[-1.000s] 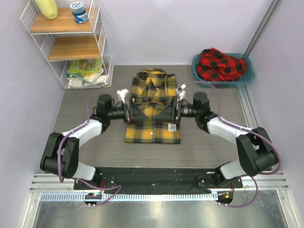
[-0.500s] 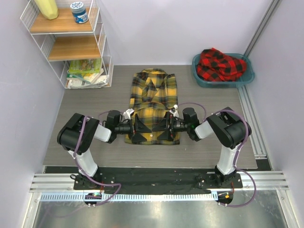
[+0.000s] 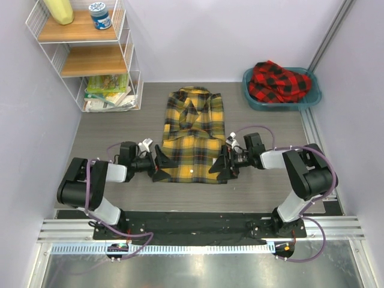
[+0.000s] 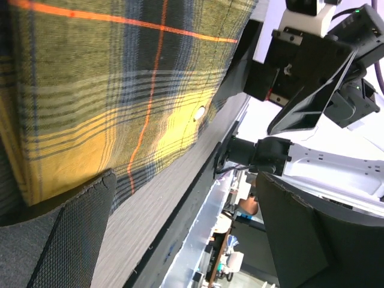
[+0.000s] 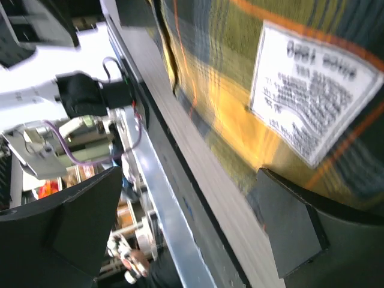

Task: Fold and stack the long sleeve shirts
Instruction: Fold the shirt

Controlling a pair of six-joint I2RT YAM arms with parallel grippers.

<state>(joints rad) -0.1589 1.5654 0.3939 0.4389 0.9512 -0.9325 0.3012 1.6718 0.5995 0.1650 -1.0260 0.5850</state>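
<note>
Top external, yellow shirt [image 3: 193, 135] folded, table [image 3: 99, 133] centre

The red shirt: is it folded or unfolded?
Unfolded. The red shirt lies bunched in a loose heap inside the teal basin, not flat.

Yellow-and-black plaid shirt [image 4: 90, 90] hem on grey table [image 4: 157, 219], white button [image 4: 200, 111] near edge, left gripper [image 4: 186, 180] — jaws spread.

A white label [image 5: 312, 102] on the yellow-and-black shirt [image 5: 222, 66] carries several lines of dark print, too blurred to read; the jar [image 3: 99, 15] on the shelf [image 3: 75, 33] has a label too small to read.
</note>
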